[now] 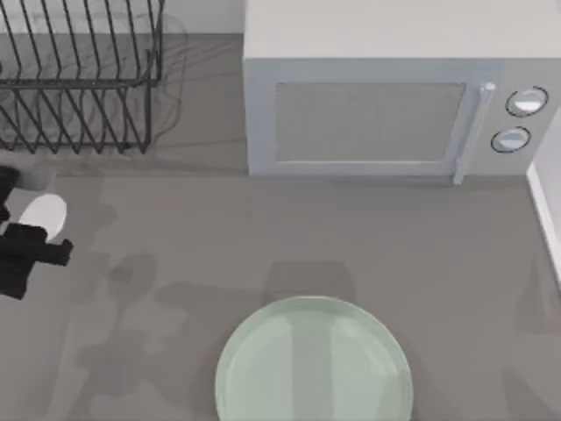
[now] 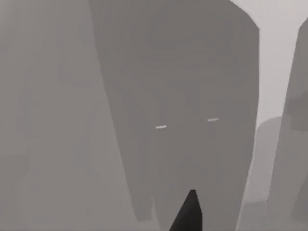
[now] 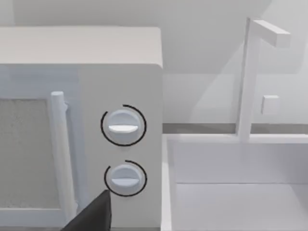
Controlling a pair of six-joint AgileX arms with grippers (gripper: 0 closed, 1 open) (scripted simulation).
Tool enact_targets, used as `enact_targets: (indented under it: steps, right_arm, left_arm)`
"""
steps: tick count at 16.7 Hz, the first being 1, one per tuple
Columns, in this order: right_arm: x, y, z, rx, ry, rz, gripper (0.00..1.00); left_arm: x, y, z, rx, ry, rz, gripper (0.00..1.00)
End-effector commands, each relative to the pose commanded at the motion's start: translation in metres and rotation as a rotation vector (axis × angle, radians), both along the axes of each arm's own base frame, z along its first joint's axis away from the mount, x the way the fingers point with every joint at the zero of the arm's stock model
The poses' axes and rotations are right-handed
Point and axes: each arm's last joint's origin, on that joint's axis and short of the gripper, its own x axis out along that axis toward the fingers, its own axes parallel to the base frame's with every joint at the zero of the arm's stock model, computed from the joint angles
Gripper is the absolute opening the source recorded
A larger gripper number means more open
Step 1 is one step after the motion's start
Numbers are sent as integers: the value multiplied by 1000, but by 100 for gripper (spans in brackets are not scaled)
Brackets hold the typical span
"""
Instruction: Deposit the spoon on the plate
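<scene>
Top view: my left gripper (image 1: pixel 35 246) sits at the far-left table edge, clamped on the spoon (image 1: pixel 44 213). Carry step now; next I swing right to the plate (image 1: pixel 314 364).

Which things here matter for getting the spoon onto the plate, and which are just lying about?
Job: plate; white oval, seemingly the spoon bowl; left end effector beside it, at the table's left edge.
Lying about: microwave; dish rack; sink; faucet; right end effector, facing the microwave.
</scene>
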Motion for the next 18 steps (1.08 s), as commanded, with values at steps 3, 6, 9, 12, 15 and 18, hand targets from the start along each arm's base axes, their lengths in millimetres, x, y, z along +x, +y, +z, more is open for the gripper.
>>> enact_targets:
  steps: [3,6,9,12,15,18]
  right_arm:
    - [0,0,0,0,0,0,100]
    - [0,0,0,0,0,0,100]
    - [0,0,0,0,0,0,100]
    - [0,0,0,0,0,0,100]
    - [0,0,0,0,0,0,100]
    - [0,0,0,0,0,0,100]
  left_arm:
    - [12,-24,-1,6,24,130,0]
    - [21,-58,-5,24,52,327,0]
    - [22,-97,-14,60,80,581,0]
    - [16,-140,-24,110,92,859,0]
    - [3,-182,-34,153,75,1129,0]
    - [-14,-219,-38,161,36,1369,0]
